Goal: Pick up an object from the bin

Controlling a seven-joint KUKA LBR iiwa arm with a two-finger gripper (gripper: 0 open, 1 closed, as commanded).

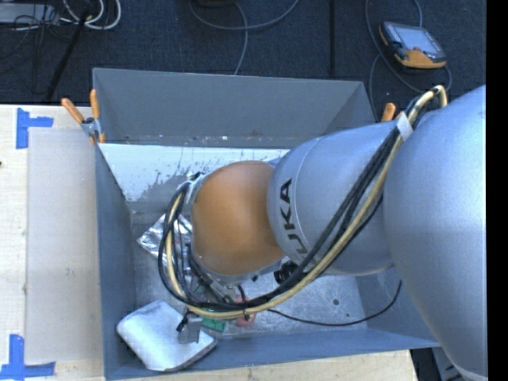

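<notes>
The grey bin sits beside a pale wooden tabletop, with a dark floor behind it. The big arm with its orange cover hides much of the bin's bottom. The hand is low in the near left corner, over a flat white pad. I cannot tell if the hand is apart or together. A crinkly silver thing lies further back.

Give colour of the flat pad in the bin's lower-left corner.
The pad is white; camera view.
</notes>
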